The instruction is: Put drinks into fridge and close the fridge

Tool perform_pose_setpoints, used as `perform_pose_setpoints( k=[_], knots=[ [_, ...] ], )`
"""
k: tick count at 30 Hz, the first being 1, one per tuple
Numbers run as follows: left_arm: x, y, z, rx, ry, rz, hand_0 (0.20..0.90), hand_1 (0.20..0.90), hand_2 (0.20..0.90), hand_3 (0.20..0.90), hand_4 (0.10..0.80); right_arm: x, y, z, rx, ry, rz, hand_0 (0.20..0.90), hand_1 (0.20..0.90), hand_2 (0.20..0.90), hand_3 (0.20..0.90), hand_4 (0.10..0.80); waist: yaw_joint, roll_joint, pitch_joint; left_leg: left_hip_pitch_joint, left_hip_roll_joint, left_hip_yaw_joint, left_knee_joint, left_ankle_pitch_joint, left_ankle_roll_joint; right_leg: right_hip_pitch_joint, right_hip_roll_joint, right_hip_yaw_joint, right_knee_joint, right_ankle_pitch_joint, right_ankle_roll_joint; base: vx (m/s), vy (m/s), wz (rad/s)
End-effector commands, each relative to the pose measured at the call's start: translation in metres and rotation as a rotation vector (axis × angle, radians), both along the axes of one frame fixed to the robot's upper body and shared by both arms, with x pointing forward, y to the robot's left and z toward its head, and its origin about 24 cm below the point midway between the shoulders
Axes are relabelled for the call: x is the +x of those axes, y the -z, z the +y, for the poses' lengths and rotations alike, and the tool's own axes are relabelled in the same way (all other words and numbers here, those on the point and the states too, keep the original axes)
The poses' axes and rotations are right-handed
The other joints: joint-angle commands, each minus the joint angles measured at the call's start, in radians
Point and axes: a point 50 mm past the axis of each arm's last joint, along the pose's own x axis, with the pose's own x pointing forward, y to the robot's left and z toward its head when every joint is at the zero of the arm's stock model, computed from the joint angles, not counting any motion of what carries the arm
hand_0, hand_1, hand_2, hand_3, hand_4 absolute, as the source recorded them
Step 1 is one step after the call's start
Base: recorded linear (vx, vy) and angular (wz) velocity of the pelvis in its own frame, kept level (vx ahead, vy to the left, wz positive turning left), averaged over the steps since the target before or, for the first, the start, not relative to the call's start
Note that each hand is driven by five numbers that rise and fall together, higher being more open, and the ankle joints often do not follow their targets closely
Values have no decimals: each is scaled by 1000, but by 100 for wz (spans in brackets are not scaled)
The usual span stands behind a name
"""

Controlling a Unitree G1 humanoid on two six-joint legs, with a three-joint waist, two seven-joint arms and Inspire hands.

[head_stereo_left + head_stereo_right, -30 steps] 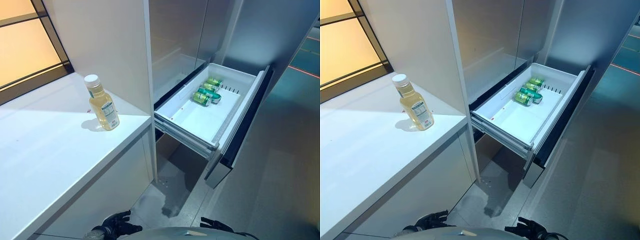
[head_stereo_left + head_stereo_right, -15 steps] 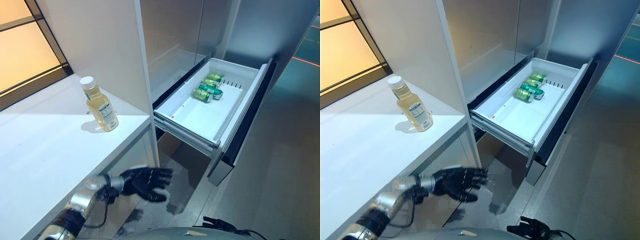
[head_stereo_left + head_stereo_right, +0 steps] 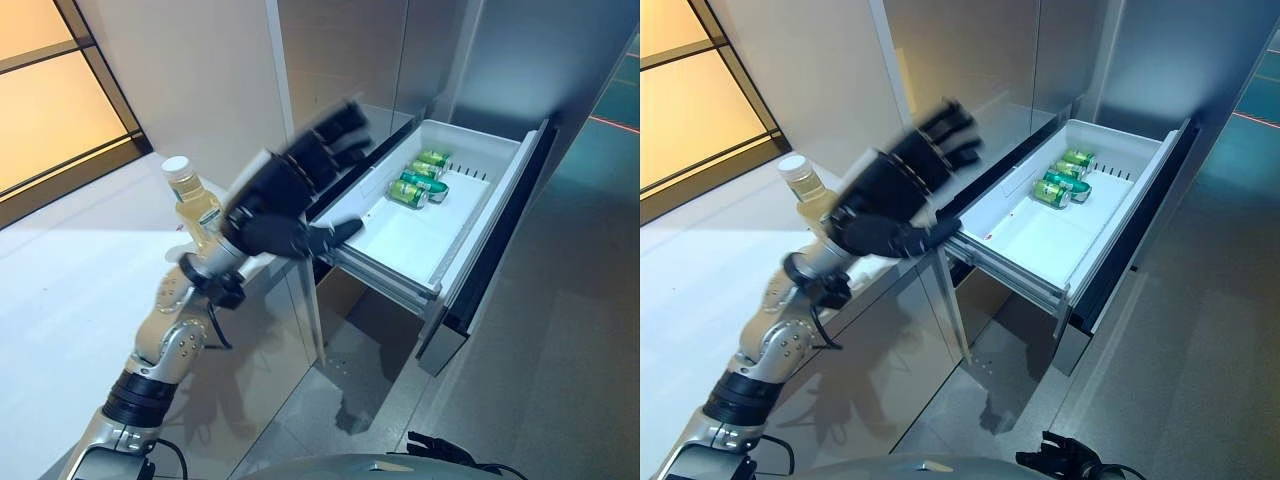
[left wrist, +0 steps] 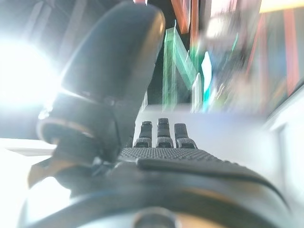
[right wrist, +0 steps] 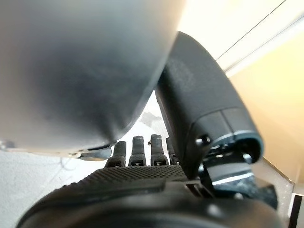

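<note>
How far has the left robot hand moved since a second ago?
Yes, a long way: the left robot hand has risen from low beside the body to above the counter edge, beside the bottle, its fingers straight and holding nothing.

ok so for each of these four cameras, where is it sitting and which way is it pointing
Left eye view: on the head, looking down at the bottle, the open fridge drawer with its cans; left hand raised.
Right eye view: beside it, same scene; right hand low.
Left wrist view: along its open hand, surroundings blurred.
Right wrist view: along its hand, toward the floor.
Both eye views share bottle, drawer, cans.
</note>
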Motion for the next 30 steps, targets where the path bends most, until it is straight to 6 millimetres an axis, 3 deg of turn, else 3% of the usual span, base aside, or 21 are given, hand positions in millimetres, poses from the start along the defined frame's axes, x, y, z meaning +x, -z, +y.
perform_pose_setpoints(
  k=[1, 5, 11, 17, 30],
  knots=[
    [-17, -71, 25, -107, -327, -439, 900, 900, 900, 900, 800, -3, 4, 16, 28, -35, 7, 900, 900, 900, 900, 800, 26, 8, -30, 29, -41, 0, 5, -141, 40, -80, 68, -13, 100, -58, -3, 16, -11, 6],
    [-22, -86, 41, -95, -593, -548, 900, 900, 900, 900, 800, -2, 4, 18, 34, -36, 12, 900, 900, 900, 900, 800, 31, 0, -37, 29, -38, -1, 6, -140, 36, -78, 73, -16, 103, -67, -10, 8, -7, 2],
    [-15, -90, 51, -48, -780, -532, 900, 900, 900, 900, 800, 0, 4, 18, 33, -38, 18, 900, 900, 900, 900, 800, 32, -2, -40, 31, -35, 5, 6, -139, 33, -77, 77, -14, 107, -72, -15, 5, 0, 1],
    [-1, -75, 68, -38, -873, -391, 900, 900, 900, 900, 800, 0, 4, 16, 31, -39, 25, 900, 900, 900, 900, 800, 34, -5, -35, 35, -33, 12, 9, -141, 32, -75, 79, -8, 111, -76, -16, 0, 0, 0],
    [13, -49, 83, -5, -994, -245, 900, 900, 900, 900, 800, 5, 2, 12, 25, -50, 25, 900, 900, 900, 900, 800, 33, -7, -25, 39, -33, 14, 14, -140, 31, -72, 79, -3, 118, -79, -15, 0, 0, 0]
  ],
)
